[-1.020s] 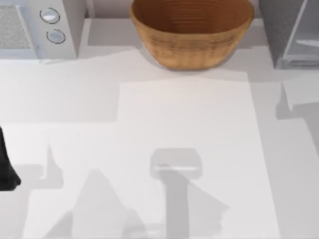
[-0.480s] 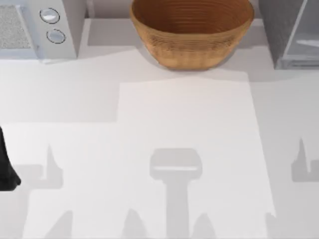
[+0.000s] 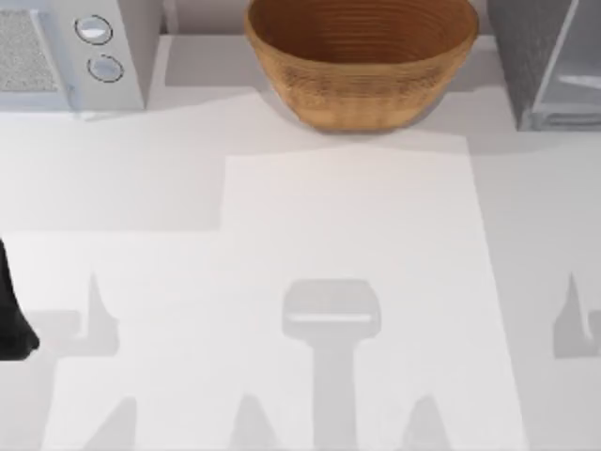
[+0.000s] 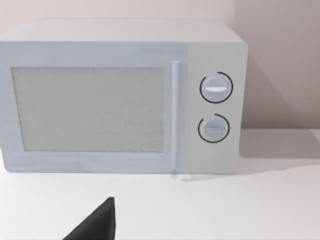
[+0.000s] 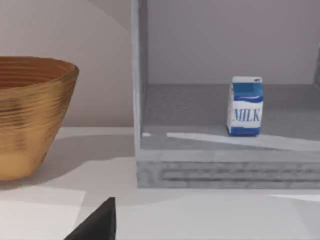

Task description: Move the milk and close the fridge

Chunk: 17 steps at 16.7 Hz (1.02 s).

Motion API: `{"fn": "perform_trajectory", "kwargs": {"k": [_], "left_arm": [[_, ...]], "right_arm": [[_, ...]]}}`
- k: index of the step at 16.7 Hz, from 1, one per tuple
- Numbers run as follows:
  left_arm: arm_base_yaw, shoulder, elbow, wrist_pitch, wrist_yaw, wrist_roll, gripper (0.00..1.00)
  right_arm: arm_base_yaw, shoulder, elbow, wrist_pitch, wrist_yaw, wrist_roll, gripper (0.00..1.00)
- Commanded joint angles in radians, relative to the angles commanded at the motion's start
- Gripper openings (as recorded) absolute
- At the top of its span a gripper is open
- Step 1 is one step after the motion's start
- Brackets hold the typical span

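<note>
Two arms are yours to run, and neither shows enough of its tool for you to tell how the fingers stand. From the right wrist view you have a dark finger tip [image 5: 97,222] low in the picture, over the white table [image 5: 210,215]. Ahead of it stands the fridge [image 5: 225,172] with its front open, and the milk [image 5: 245,106] sits upright on the grey shelf inside, well apart from your right tool. A wicker bowl [image 5: 30,115] stands beside the fridge. Your left arm [image 3: 11,324] waits at the table's left edge, facing a white microwave [image 4: 120,95].

You appear to be at the approach step: nothing is gripped and the fridge is not yet shut. Your next move likely calls for reaching the right tool into the shelf, level with the carton.
</note>
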Motion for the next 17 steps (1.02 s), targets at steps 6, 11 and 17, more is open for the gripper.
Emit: {"fn": "perform_trajectory", "kwargs": {"k": [6,11,17], "left_arm": [[0.0,0.0,0.0,0.0,0.0,0.0,1.0],[0.0,0.0,0.0,0.0,0.0,0.0,1.0],[0.0,0.0,0.0,0.0,0.0,0.0,1.0]], "right_arm": [[0.006,-0.112,0.092,-0.162,-0.005,0.003,1.0],[0.001,-0.328,0.27,-0.552,0.002,0.002,1.0],[-0.005,-0.611,0.501,-1.101,0.011,-0.005,1.0]]}}
